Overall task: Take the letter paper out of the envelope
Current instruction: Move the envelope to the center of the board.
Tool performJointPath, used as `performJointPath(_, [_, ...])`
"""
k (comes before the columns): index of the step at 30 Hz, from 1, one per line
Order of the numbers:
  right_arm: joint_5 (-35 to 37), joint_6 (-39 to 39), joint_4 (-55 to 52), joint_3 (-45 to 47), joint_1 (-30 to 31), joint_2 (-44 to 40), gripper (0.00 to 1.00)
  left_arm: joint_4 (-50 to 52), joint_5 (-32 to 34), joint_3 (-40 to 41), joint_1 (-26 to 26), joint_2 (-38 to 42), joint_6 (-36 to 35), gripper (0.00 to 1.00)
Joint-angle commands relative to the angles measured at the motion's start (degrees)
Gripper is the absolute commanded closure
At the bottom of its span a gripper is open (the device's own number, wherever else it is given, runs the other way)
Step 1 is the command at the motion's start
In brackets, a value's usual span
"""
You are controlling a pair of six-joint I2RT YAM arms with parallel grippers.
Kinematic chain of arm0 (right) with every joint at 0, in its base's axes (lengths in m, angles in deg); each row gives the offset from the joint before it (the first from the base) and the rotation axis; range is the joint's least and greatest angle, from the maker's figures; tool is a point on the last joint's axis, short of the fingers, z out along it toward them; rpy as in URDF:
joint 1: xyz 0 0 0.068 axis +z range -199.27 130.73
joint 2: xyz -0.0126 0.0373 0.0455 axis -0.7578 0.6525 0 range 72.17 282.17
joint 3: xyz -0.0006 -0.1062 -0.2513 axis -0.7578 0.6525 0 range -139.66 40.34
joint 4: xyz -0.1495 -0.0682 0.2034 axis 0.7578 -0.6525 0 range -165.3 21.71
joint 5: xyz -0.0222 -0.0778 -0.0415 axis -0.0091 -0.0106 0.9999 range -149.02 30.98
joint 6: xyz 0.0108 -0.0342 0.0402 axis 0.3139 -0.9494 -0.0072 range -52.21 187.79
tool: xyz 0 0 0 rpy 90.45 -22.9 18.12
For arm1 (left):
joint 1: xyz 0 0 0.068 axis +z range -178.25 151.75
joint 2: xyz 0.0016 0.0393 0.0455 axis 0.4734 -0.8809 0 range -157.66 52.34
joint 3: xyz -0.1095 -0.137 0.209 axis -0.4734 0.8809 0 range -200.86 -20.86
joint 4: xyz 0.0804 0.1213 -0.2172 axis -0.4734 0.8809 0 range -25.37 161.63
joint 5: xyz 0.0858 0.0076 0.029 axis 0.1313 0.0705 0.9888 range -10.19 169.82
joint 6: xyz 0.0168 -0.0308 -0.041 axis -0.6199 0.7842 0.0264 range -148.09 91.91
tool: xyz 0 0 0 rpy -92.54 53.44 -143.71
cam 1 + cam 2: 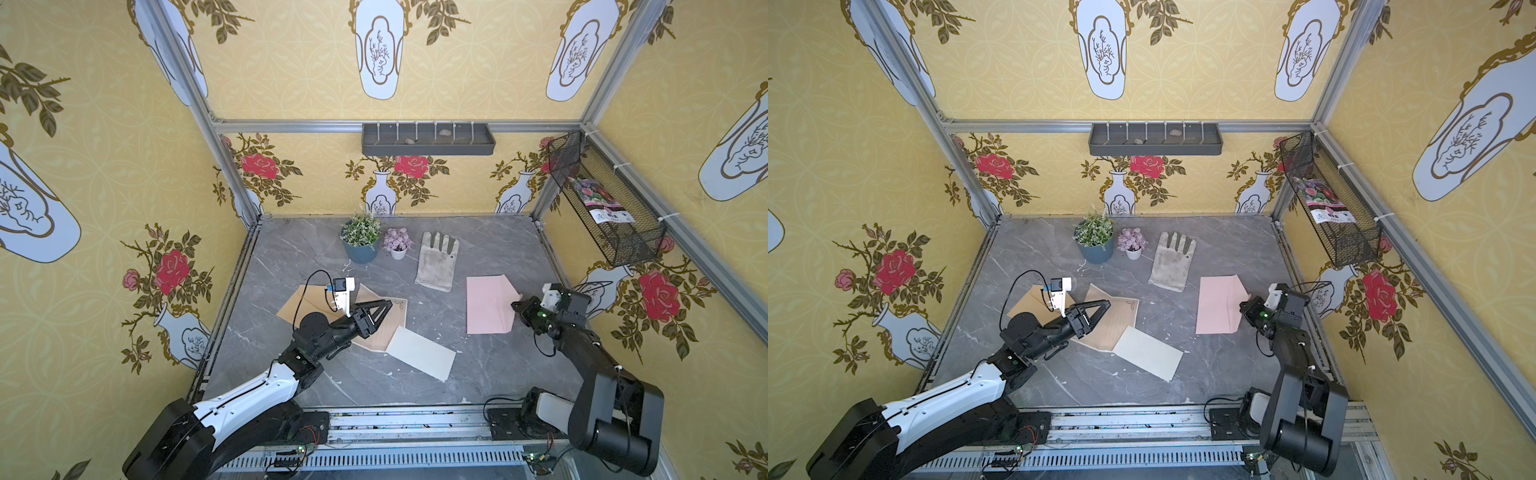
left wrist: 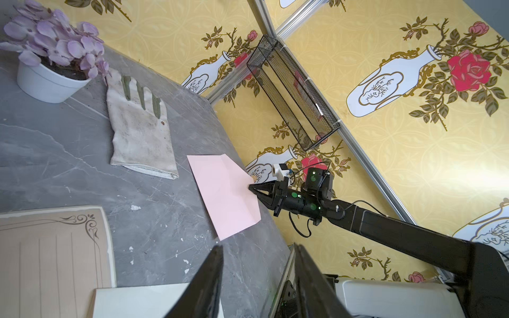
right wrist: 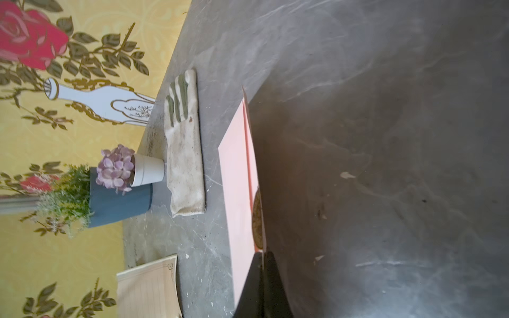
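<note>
A pink envelope (image 1: 488,305) (image 1: 1219,305) lies flat at the table's right side. My right gripper (image 1: 515,305) (image 1: 1244,305) (image 3: 264,254) is shut on the tip of its pointed flap, next to a round gold seal (image 3: 257,217). The flap stands slightly raised, and the inside of the envelope is hidden. A tan lined letter paper (image 1: 392,320) (image 2: 55,247) lies in the open at the left, partly over a brown envelope (image 1: 297,307). My left gripper (image 1: 388,302) (image 2: 258,246) hovers open over that sheet, holding nothing.
A cream sheet (image 1: 422,353) overlaps the tan paper's near corner. A worn glove (image 1: 436,262), a blue-potted plant (image 1: 360,241) and a small white pot of purple flowers (image 1: 398,243) stand at the back. A wire basket (image 1: 602,199) hangs on the right wall.
</note>
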Motion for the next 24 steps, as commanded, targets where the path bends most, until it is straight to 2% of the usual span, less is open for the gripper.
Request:
performJointPath(1, [-7.19,0.76,6.86,-0.36,-2.46,5.03,1.00,0.29,0.33,0.19,0.06,0.63,-0.86,0.56])
performJointPath(4, [-7.89,0.38,8.64,-0.71,-2.92,9.63,1.00,0.79,0.27,-0.07,0.05,0.90,-0.95,0.56])
performJointPath(7, [-8.09,1.15,11.19,0.99,-3.10,10.15,0.80,1.12,0.27,-0.07,0.06,1.08,-0.86,0.56])
performJointPath(9, [-7.20,0.87,10.43,1.81,-3.12,8.12,0.59,1.55,0.36,0.01,0.00,1.32,-0.94,0.55])
performJointPath(11, [-5.65,0.57,8.63,3.01,-3.12,3.50,0.45,1.94,0.59,0.00,0.01,1.48,-1.07,0.55])
performJointPath(12, [-5.03,0.61,7.98,3.91,-2.89,-0.12,0.41,2.17,0.62,-0.06,0.05,1.52,-1.29,0.55])
performJointPath(14, [-0.95,0.48,2.97,4.29,0.33,-9.14,0.39,2.85,0.73,-0.35,0.05,1.31,-1.81,0.54])
performJointPath(17, [9.37,1.26,-6.23,3.72,13.02,-25.32,0.40,3.45,1.13,-0.70,0.06,0.71,-2.47,0.54])
performJointPath(19, [14.92,2.42,-10.50,3.59,24.11,-34.00,0.42,3.55,1.62,-0.77,0.06,0.06,-2.85,0.54])
performJointPath(21, [19.12,1.79,-14.92,2.50,34.19,-36.96,0.43,4.37,2.58,-0.98,0.06,-0.46,-3.05,0.54])
performJointPath(24, [25.68,1.12,-22.81,-0.55,48.28,-32.45,0.45,8.81,6.51,-1.36,0.06,-0.68,-3.04,0.52])
